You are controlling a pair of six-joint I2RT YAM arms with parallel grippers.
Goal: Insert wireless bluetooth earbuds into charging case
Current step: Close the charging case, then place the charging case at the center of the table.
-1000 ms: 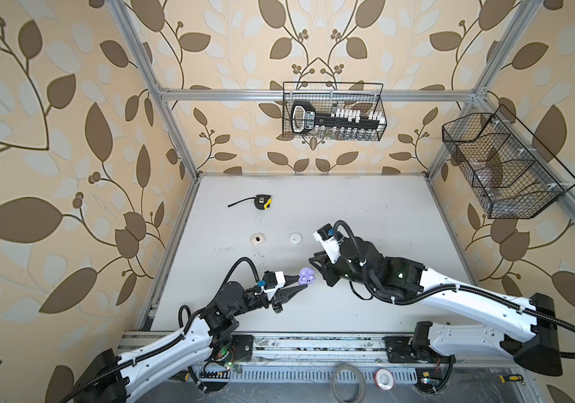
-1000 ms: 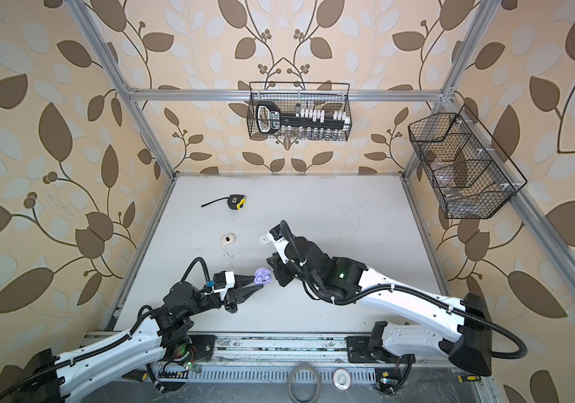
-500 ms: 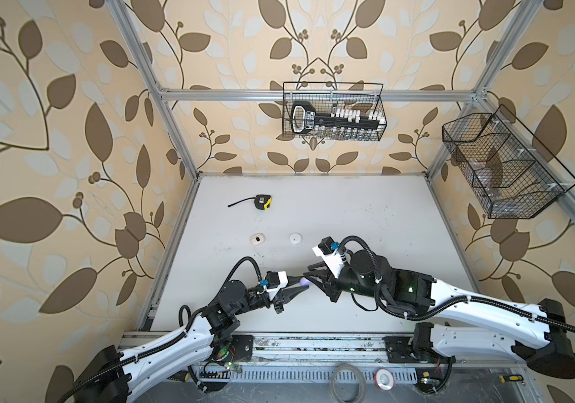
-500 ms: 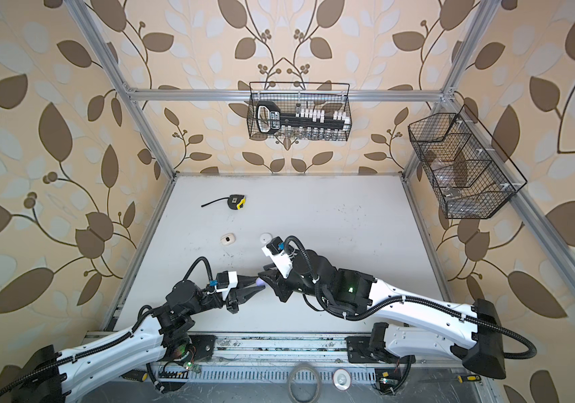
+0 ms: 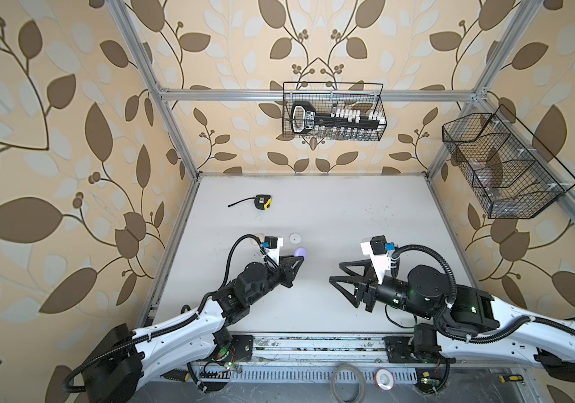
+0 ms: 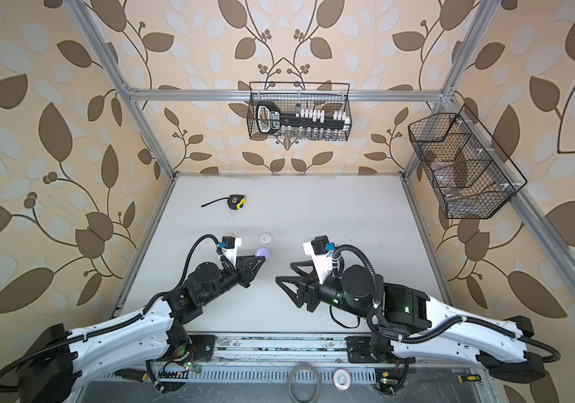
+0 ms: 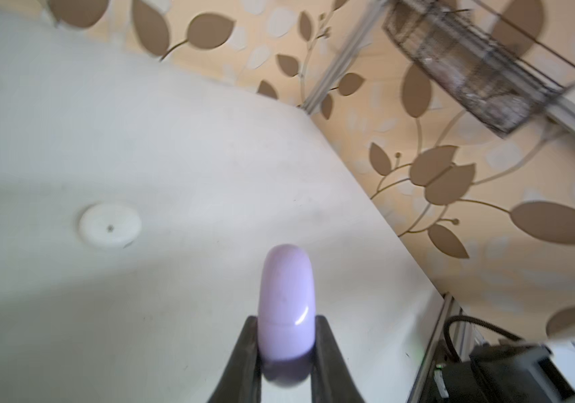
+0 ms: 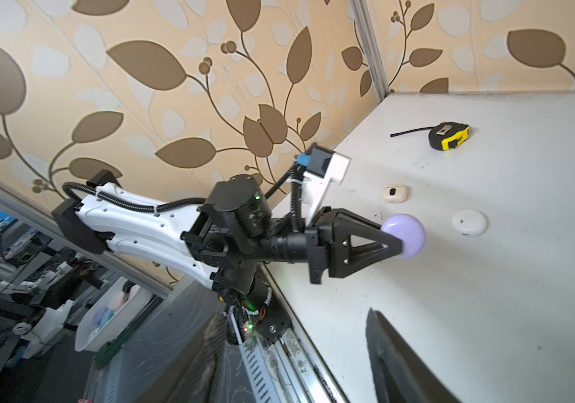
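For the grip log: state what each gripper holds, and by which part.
Left gripper pinches the lilac rounded plastic case at one edge, across its flat faces. Right gripper holds nothing.

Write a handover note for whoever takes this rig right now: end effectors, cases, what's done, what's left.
Left end effector: shut on the lilac case, lid closed.
Right end effector: open, empty, apart from the left.
White case and cream case: closed, on the table beyond the left arm.
Done: no loose earbuds in sight; whether the cases are filled cannot be told.
Left: probably set the lilac case down.
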